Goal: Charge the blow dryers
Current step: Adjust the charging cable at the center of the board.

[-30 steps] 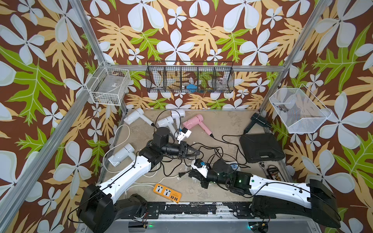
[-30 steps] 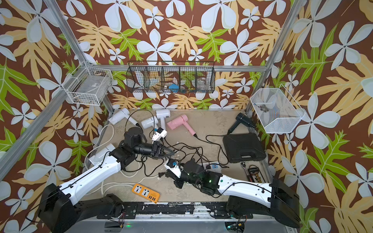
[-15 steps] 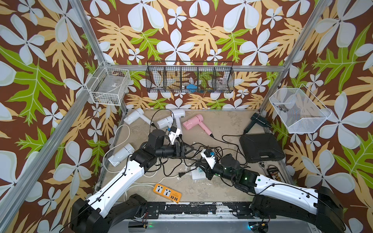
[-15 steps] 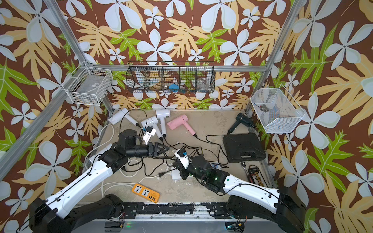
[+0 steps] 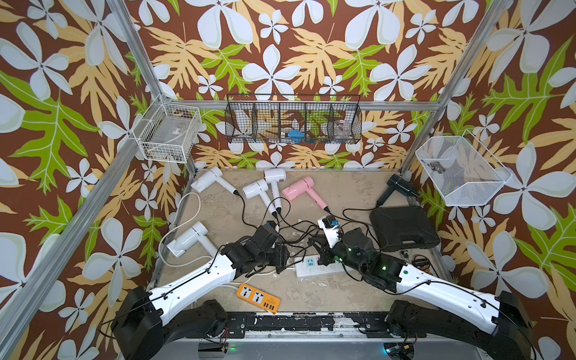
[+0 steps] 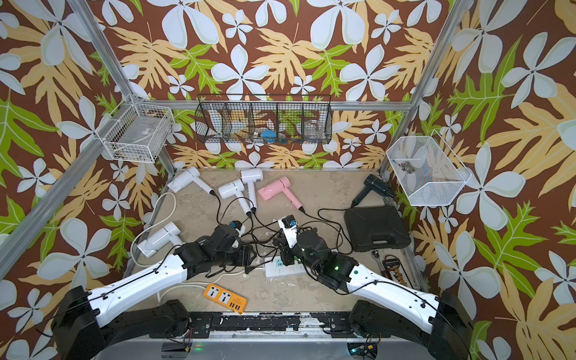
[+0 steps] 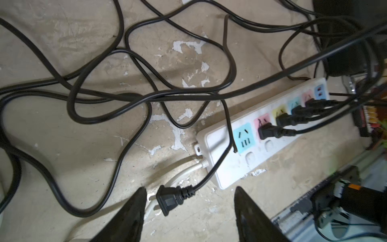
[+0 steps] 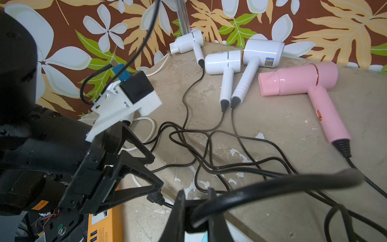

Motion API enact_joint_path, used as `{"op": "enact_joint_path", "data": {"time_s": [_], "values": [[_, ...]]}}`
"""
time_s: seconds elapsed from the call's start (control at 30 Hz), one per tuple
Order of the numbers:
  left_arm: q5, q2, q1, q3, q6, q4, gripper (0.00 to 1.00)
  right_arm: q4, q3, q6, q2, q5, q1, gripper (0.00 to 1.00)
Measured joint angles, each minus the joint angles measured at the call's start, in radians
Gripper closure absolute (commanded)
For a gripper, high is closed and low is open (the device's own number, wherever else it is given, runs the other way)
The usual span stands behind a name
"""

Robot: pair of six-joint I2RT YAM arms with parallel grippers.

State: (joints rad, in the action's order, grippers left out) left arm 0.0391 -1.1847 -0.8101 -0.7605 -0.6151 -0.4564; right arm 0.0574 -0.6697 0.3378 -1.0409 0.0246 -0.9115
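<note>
In a top view you have six blow dryers [image 5: 261,188] beyond the power strip [image 5: 311,268]: four white, one pink, one black. In the left wrist view, the left gripper [image 7: 189,189] is spread astride one loose plug [image 7: 168,201] beside the strip. In the right wrist view, the right gripper [image 8: 195,194] pinches one cord [image 8: 272,186].

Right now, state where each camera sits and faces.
Top views: high above the arm bases, facing down over the table; left arm and right arm show.
Left wrist: looks down at the white power strip; open left jaws show.
Right wrist: faces the pink dryer; right jaws, shut on a black cord, and left arm show.
Shared: top views and left wrist see the strip.
</note>
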Motion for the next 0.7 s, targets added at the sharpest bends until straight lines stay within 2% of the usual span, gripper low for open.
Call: {"op": "enact_joint_path", "data": {"time_s": [0.2,0.7], "values": [[0.090,-0.132,-0.079,-0.042,0.025,-0.006,0.36,-0.011,0.002,0.018,-0.002,0.001,0.006,1.00],[0.088,-0.217,-0.123,-0.050,0.066,0.011,0.34,-0.012,0.026,0.033,-0.018,-0.026,0.014,1.00]]}}
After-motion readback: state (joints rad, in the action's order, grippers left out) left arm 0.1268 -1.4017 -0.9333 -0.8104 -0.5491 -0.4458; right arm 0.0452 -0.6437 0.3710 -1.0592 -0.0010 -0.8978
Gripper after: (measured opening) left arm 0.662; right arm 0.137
